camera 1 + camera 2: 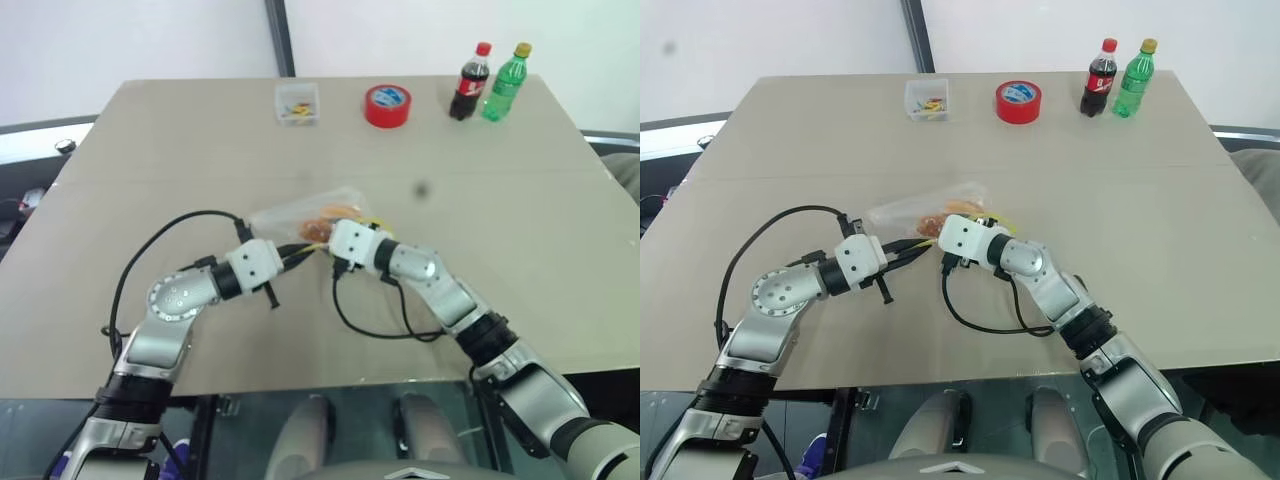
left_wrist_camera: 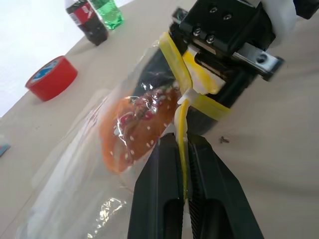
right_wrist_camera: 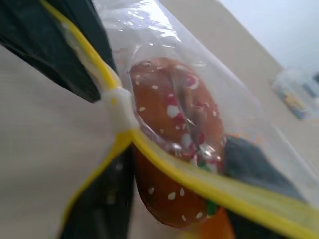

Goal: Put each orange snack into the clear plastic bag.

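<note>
Table middle is crowded: my left gripper and right gripper meet at the clear plastic bag, so no passage between them. Black cables loop over the near surface beside both my wrists. Far edge is lined with obstacles: small clear box, red tape roll, cola bottle, green bottle. Wide bare stretches lie left and right of the bag, and between bag and far row.
</note>
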Controlling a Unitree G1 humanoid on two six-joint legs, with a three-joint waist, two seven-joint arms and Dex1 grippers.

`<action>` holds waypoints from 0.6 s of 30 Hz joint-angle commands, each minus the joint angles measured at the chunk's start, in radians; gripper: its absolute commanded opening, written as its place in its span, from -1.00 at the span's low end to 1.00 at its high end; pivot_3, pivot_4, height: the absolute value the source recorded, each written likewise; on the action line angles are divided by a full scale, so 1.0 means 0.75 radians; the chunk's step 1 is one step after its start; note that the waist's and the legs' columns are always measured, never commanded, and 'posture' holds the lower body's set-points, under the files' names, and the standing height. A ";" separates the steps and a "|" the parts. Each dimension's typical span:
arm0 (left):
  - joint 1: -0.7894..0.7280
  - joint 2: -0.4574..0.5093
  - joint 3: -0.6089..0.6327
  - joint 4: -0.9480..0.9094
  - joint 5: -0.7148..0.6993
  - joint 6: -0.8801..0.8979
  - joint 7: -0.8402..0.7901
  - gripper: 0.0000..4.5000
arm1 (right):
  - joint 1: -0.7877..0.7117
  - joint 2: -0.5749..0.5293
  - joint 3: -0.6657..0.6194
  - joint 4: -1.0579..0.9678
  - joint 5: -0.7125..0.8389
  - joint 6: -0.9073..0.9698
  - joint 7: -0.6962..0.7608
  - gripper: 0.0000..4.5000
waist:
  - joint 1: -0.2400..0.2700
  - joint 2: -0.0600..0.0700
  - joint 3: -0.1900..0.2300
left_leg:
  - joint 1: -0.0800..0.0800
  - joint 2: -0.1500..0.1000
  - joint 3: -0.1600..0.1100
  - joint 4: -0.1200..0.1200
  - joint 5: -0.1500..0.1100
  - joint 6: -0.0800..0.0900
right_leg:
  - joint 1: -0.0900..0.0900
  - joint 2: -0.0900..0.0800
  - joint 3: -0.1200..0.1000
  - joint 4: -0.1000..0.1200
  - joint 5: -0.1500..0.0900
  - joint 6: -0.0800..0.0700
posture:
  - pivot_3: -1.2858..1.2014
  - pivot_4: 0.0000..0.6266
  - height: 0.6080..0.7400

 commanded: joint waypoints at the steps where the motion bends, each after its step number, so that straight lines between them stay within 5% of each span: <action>1: 0.012 -0.036 0.064 -0.062 -0.075 0.083 0.064 -1.00 | 0.078 -0.083 -0.113 -0.198 0.031 0.036 0.028 0.48 | 0.005 0.000 0.000 | 0.000 0.000 0.000 0.000 0.000 0.000 | 0.000 0.000 0.000 0.000 0.000 0.000 | 0.03 -0.52 1.00; 9: -0.084 -0.059 0.111 0.018 -0.134 0.174 0.079 -1.00 | 0.291 -0.258 -0.222 -0.583 0.038 0.217 0.113 0.48 | -0.001 0.000 0.000 | 0.000 0.000 0.000 0.000 0.000 0.000 | 0.000 0.001 0.000 0.000 0.000 0.000 | 0.03 -0.52 1.00; 18: -0.125 -0.069 0.110 0.040 -0.160 0.180 0.043 -1.00 | 0.222 -0.284 -0.159 -0.301 -0.180 0.118 -0.029 0.48 | -0.003 -0.001 0.000 | 0.001 0.000 0.001 0.001 0.000 0.000 | 0.001 0.000 0.000 0.000 0.000 0.000 | 0.03 -0.52 1.00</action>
